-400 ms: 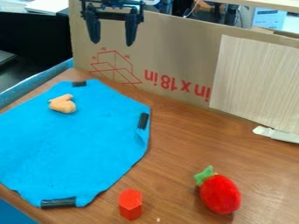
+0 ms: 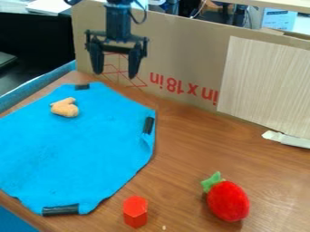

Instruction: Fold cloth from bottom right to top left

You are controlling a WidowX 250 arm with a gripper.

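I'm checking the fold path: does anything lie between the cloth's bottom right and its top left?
Yes: a small tan toy lies on the upper part of the blue cloth, likely in the fold's way. The red block stands off the cloth.

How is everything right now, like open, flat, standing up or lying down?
Black two-finger gripper: open, empty.
Blue cloth: spread out, rumpled at its right edge.
Tan plush toy: lying on the cloth.
Red hexagonal block: standing upright.
Red, green-topped plush strawberry: lying down.
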